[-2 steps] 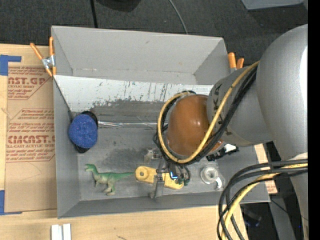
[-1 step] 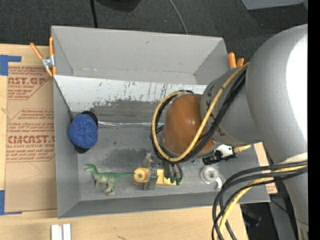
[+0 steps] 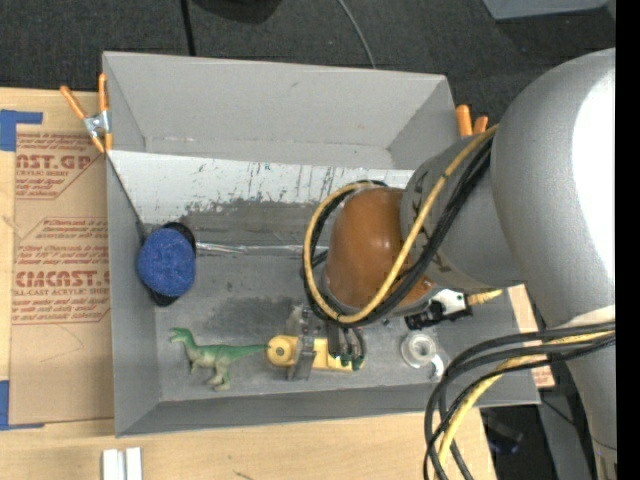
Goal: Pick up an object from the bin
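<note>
Light: even, fairly bright, from above.
Bin: back wall palest; floor darker and mottled.
Glare: white arm housing nearly washed out; soft sheen on orange cover.
Shadows: dark patch behind blue ball; dim under the arm.

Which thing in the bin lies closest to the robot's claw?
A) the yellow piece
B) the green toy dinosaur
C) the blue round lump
A: the yellow piece lies right at the gripper, by the bin's near wall. The green toy dinosaur is further left, and the blue round lump sits off by the left wall.
</note>
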### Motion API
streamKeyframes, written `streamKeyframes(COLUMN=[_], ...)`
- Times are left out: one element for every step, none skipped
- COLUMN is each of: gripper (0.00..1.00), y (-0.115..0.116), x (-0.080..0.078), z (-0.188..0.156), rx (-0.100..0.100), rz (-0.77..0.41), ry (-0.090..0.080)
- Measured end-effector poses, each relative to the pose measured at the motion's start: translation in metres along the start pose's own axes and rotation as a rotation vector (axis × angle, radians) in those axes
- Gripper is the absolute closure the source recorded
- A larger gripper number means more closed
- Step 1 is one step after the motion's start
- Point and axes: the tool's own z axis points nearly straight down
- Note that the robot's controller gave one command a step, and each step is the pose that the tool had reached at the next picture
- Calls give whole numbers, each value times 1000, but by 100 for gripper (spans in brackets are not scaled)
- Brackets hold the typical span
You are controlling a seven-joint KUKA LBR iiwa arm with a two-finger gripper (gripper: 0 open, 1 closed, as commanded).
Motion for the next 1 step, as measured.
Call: streamKeyframes(gripper=[100], y=[7], x=[-14], z=[-136], rx=[-1], rz=[-1], ry=[-2])
